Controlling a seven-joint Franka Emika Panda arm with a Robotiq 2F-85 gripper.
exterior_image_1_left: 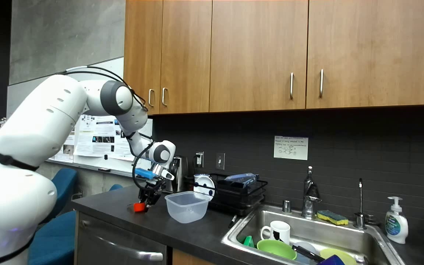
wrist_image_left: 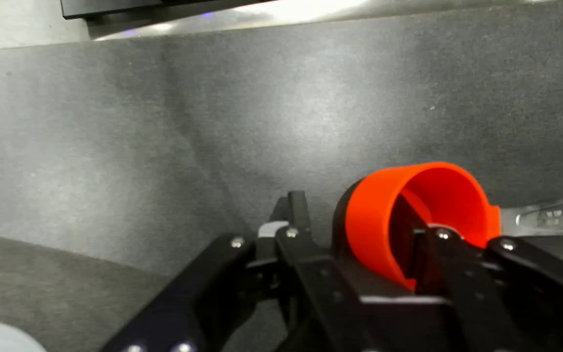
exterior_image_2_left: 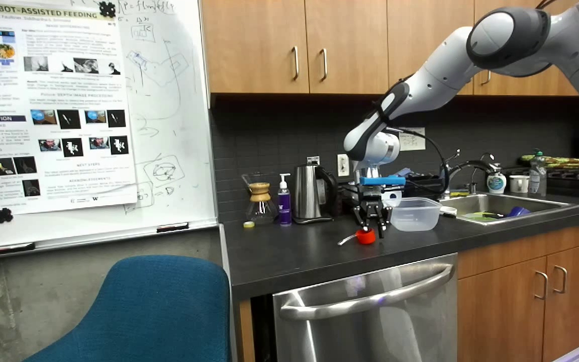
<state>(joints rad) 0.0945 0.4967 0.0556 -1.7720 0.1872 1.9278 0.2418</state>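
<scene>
Measuring cup, wall straddled by gripper
Jaws are parted; cup handle is seen toward three o'clock, wrist view.

Light-brown wood-grain wall cabs w/ slim metal bar handles run above a dark-grey tiled backsplash, white handwritten paper note stuck on it. Below, a matte dark-grey countertop w/ pale glare patches in the wrist view & inset stainless-steel sink; shiny steel dishwasher under the ctr., next to brown wood base cabs. Grey bare-concrete wall shows above & below a wide whiteboard w/ lrg. printed paper poster & marker sketches. Blue rounded-back chair nr. the ctr. end.
</scene>
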